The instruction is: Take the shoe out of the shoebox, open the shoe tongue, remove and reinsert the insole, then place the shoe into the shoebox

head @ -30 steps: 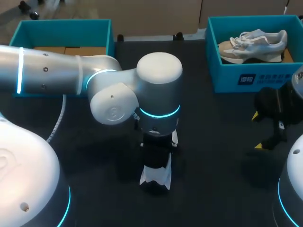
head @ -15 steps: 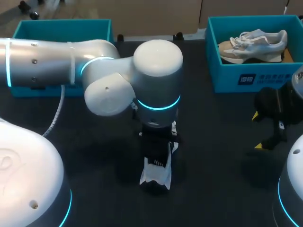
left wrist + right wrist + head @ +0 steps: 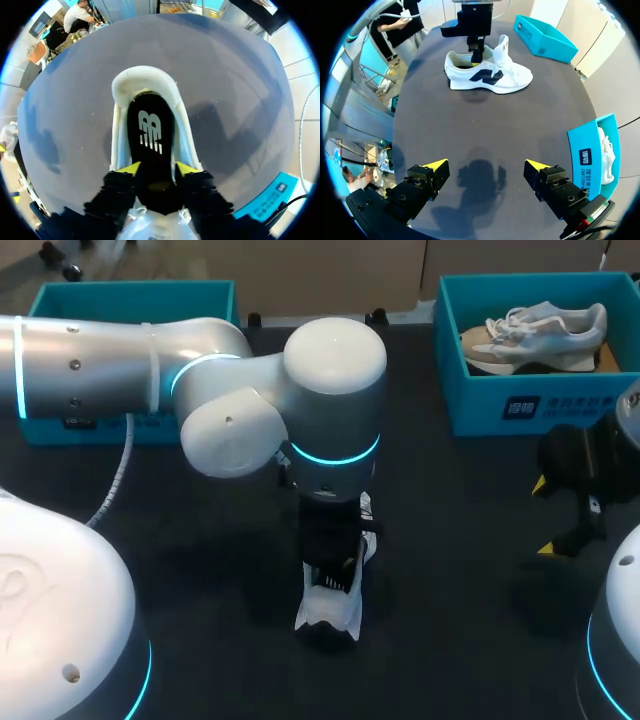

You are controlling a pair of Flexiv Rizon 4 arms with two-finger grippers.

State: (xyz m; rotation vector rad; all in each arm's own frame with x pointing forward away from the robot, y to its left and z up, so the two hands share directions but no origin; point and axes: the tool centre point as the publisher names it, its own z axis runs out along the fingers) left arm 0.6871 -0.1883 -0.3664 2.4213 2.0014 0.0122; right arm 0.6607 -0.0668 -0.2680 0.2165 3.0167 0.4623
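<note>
Left wrist view: my left hand (image 3: 159, 169) opens over the black insole (image 3: 150, 131) inside the white shoe (image 3: 144, 80), which sits on the desk (image 3: 235, 95). My right hand (image 3: 486, 167) hangs spread, well apart from it.

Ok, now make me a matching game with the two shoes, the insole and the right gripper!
Things:
1 white shoe
2 beige shoe
3 insole
4 right gripper

Where or how:
a open, over a bare bit of the table
b inside the white shoe
c standing on the table, out of any box
d in the blue box

Pairs: 1-c, 2-d, 3-b, 4-a.
</note>
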